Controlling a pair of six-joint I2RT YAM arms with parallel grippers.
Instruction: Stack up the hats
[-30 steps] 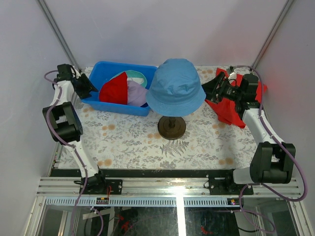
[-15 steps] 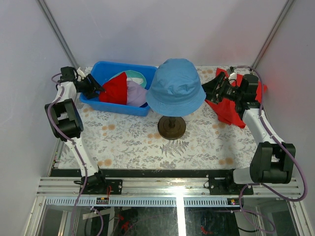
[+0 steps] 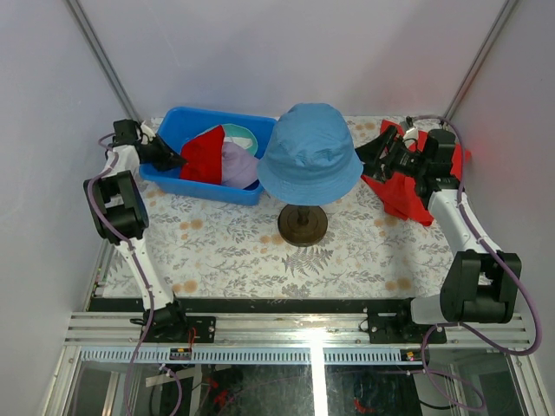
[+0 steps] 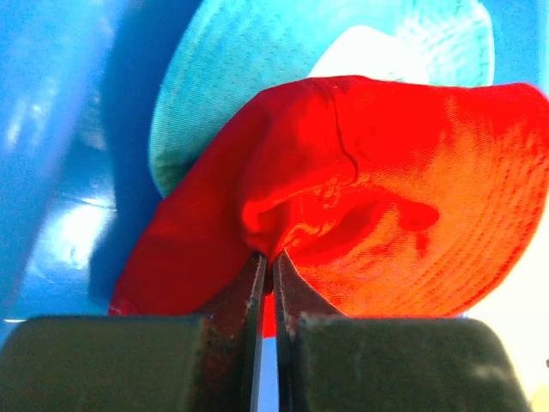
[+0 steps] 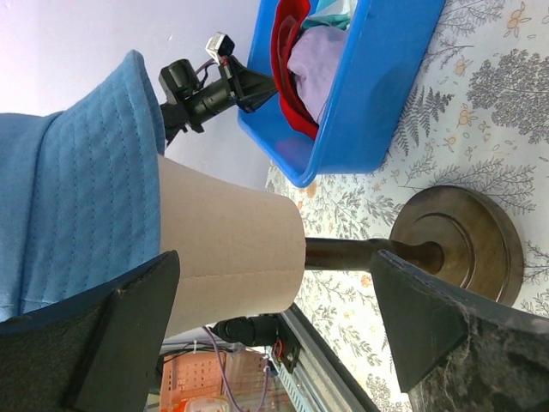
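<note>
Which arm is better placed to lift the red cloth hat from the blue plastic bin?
The left: the left gripper is shut on the red cloth bucket hat in the blue plastic bin. The right gripper stands open, far from the bin.

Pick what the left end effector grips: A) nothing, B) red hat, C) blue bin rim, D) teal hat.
B: the left wrist view shows the left end effector shut on a fold of the red hat, which lies in the blue bin.
</note>
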